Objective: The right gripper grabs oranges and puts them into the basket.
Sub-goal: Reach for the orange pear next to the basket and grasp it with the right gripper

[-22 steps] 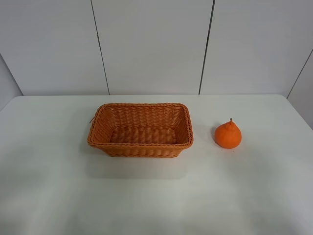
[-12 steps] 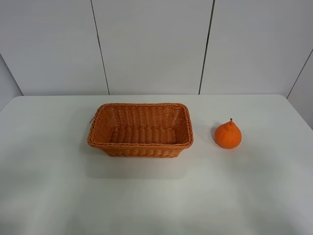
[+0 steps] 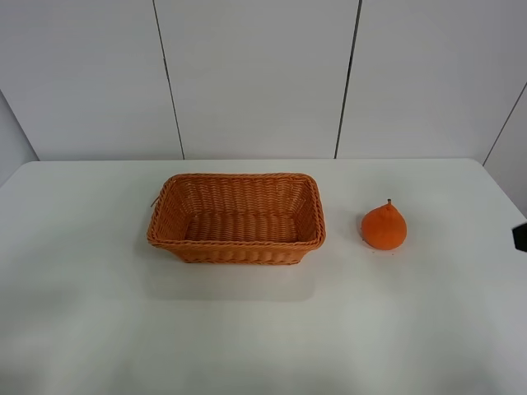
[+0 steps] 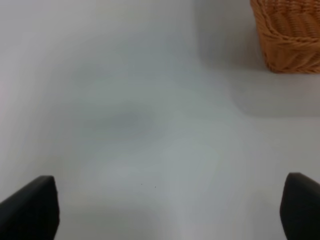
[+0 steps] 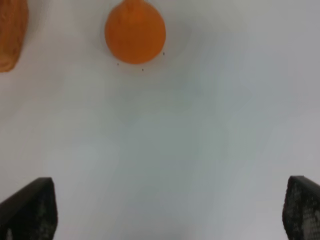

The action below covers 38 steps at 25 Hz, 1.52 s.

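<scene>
The orange stands upright on the white table, to the right of the wicker basket. The basket holds nothing. A black tip of my right arm shows at the right edge of the high view. In the right wrist view my right gripper is open and empty, with the orange well ahead of it and a corner of the basket beside it. My left gripper is open and empty over bare table, with a corner of the basket ahead.
The white table runs to a grey panelled wall at the back. Its right edge lies close to the right arm's tip.
A black tip of the right arm has come into the high view at the right edge. The orange and basket have not moved.
</scene>
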{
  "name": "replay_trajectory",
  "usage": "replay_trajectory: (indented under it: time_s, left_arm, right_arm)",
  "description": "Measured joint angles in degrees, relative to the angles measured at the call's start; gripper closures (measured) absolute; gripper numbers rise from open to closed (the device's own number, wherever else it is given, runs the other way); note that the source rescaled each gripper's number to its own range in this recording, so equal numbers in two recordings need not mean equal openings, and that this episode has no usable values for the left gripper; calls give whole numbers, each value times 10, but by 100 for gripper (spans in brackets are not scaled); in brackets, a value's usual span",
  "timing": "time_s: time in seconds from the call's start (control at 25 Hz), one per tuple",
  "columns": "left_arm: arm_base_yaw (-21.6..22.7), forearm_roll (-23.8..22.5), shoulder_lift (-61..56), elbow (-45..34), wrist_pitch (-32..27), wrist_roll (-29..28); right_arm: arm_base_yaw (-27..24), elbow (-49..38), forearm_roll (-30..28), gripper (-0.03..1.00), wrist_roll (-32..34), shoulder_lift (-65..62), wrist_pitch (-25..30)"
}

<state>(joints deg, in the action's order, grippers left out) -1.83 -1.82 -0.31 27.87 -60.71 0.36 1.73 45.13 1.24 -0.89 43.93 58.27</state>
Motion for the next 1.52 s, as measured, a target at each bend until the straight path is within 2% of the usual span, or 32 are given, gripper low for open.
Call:
replay_trajectory:
  time_s: [0.36,0.56,0.72,0.96,1.52]
  left_arm:
    - [0,0,0,0,0,0]
    - [0,0,0,0,0,0]
    - [0,0,0,0,0,0]
    - [0,0,0,0,0,0]
    - [0,0,0,0,0,0]
  right_arm:
    - [0,213,0,-3,0,370,1]
    - [0,350,1,-3,0,548,34]
    - [3,426,20,-3,-9,643,62]
    - [29,450,31,-3,-17,697,50]
    - [29,451,61,-3,-20,798,-34]
